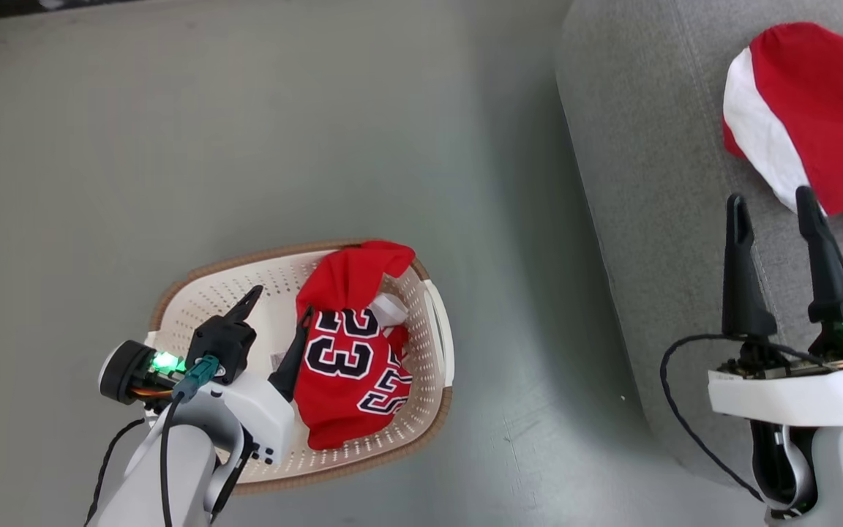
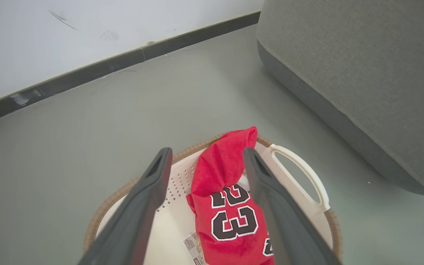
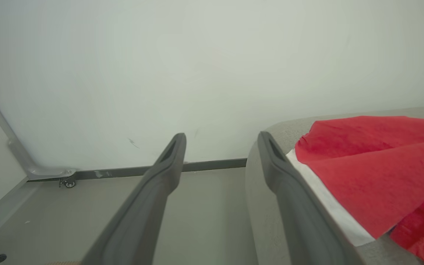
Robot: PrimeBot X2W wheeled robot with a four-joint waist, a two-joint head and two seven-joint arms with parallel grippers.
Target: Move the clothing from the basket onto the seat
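A red jersey (image 1: 354, 344) with black number 23 lies crumpled in the cream basket (image 1: 202, 300) on the floor, its top fold draped over the far rim. My left gripper (image 1: 279, 311) hangs open over the basket, one finger beside the jersey; in the left wrist view the jersey (image 2: 226, 206) sits between the spread fingers of the gripper (image 2: 206, 154). A red garment with a white panel (image 1: 809, 117) rests on the grey seat (image 1: 656, 161). My right gripper (image 1: 769, 201) stands open above the seat, just left of that garment (image 3: 366, 165), holding nothing.
The grey floor (image 1: 246, 132) surrounds the basket. A white wall with a dark baseboard (image 2: 87, 73) runs behind. A small caster wheel (image 3: 68, 182) sits by the wall. The basket's white side handle (image 2: 300, 173) faces the seat.
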